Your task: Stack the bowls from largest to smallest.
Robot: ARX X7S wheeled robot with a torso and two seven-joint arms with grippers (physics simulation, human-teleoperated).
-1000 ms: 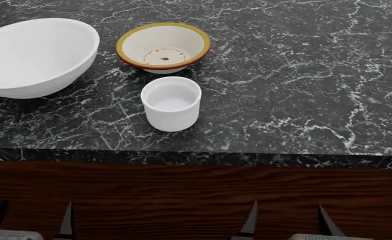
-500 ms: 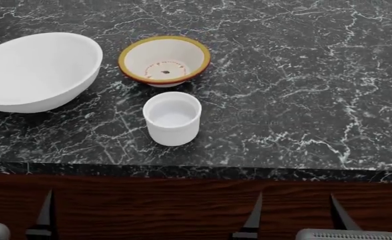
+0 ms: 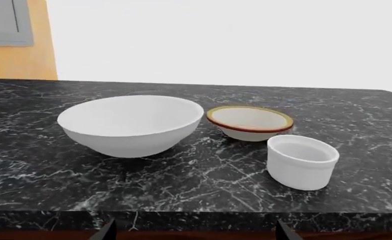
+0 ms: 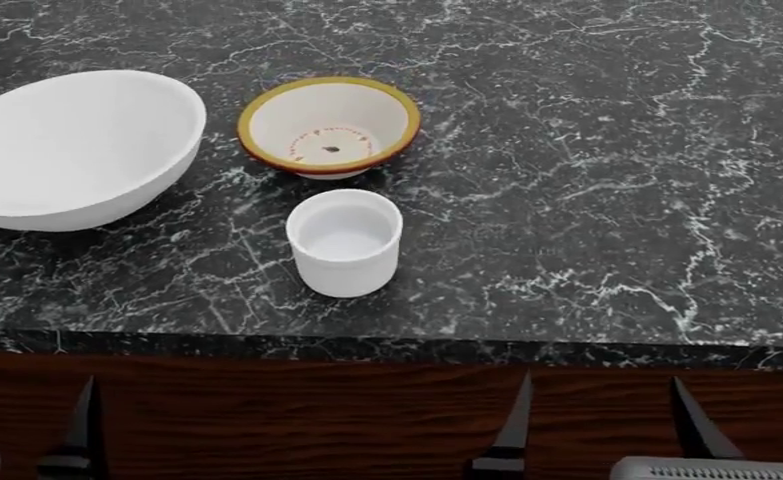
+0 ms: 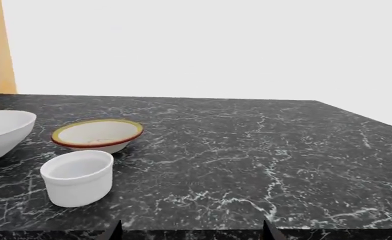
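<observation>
On the black white-veined marble counter the large plain white round bowl, the medium cream bowl with a yellow-red rim and the small white cup-like bowl stand separately, unstacked. Below the counter edge, the left gripper and right gripper both hang with fingers spread, empty.

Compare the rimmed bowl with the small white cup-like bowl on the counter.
The medium cream bowl flares wide and shallow; the small white bowl has straight, cup-like walls. The medium bowl carries a yellow-red rim and a red-dotted ring inside; the small bowl is plain white. The medium bowl sits farther back, the small one nearer the counter edge. Both stand upright, empty and apart.
</observation>
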